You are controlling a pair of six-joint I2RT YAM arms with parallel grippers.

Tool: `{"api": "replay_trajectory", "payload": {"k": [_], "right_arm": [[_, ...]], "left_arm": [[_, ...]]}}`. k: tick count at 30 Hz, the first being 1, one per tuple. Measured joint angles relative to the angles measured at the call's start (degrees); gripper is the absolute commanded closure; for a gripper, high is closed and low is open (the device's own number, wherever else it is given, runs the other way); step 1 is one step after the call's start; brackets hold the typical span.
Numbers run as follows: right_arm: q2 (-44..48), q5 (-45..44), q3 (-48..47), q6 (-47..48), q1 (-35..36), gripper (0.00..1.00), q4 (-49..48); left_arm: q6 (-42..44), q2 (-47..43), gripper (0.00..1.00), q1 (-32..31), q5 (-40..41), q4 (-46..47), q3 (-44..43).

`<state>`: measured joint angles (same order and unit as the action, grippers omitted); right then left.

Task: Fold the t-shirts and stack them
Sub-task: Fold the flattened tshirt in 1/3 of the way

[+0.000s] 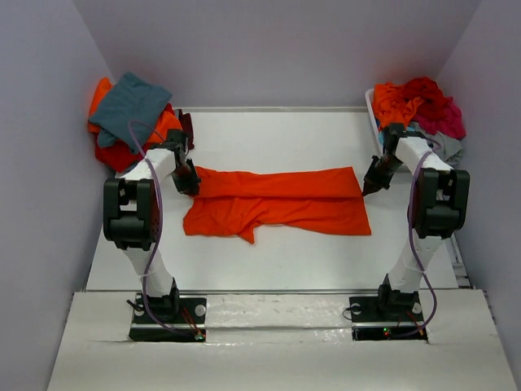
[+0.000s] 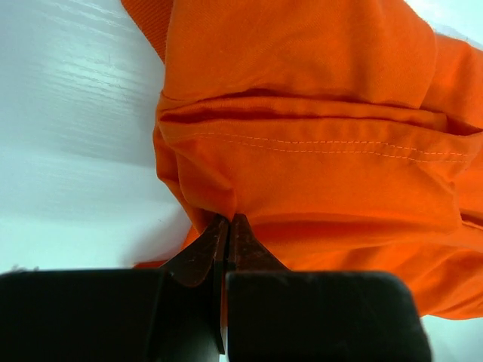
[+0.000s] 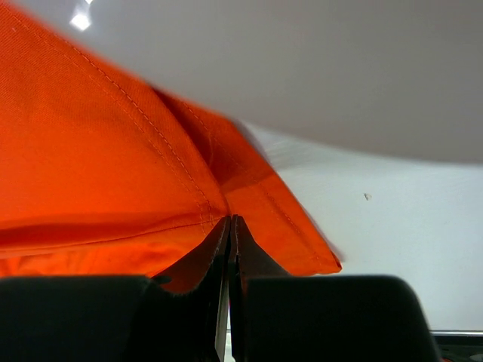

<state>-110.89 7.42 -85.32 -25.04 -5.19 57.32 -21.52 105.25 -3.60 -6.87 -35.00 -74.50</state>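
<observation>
Cloth of orange t-shirt (image 2: 317, 136): soft, matt, fine weave visible, creased. Stitched hem in matching thread just above left fingers (image 2: 198, 258). The left fingers are dark, matt, rubbery-looking, with an orange tint near the tips. Same on right fingers (image 3: 253, 256): dark matt, slightly rough edges; line of stitching in the cloth up-left of them. table (image 2: 68, 113) left of left fingers: white, smooth, semi-gloss, faint grain-like streaks, soft glare. housing (image 2: 317, 317) below the fingers: black, matt, plastic-looking. shirt pile (image 1: 130, 110) beyond left fingers: matt cloth, rumpled. bin (image 1: 371, 104) beyond right fingers: white, plastic-looking.
</observation>
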Motion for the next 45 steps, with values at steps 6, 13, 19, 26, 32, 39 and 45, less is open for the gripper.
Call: {"api": "replay_trajectory", "payload": {"k": [6, 13, 19, 26, 32, 39, 45], "right_arm": [[0.0, 0.0, 0.02, 0.07, 0.0, 0.85, 0.0], [0.0, -0.15, 0.35, 0.76, -0.04, 0.68, -0.24], [0.11, 0.22, 0.37, 0.83, -0.04, 0.69, -0.22], [0.17, 2.93, -3.87, 0.81, 0.22, 0.71, 0.44], [-2.6, 5.31, -14.88, 0.07, 0.76, 0.71, 0.74], [-11.85, 7.67, -24.68, -0.9, 1.84, 0.72, 0.02], [-18.16, 8.24, -28.13, -1.36, 3.37, 0.72, 0.13]], "left_arm": [[-0.11, -0.28, 0.5, 0.04, -0.2, 0.0, 0.68], [-0.11, -0.55, 0.13, 0.33, -0.04, -0.46, 0.87], [-0.09, -0.92, 0.13, 0.35, 0.35, -1.64, 0.07], [0.22, -0.52, 0.13, -0.5, 2.47, -3.65, -10.01], [0.74, 5.05, 0.14, -1.62, 3.89, -4.74, -22.51], [0.92, 14.27, 0.14, -2.23, 4.13, -5.68, -28.2], [0.87, 17.29, 0.14, -2.47, 4.09, -6.47, -28.61]]}}
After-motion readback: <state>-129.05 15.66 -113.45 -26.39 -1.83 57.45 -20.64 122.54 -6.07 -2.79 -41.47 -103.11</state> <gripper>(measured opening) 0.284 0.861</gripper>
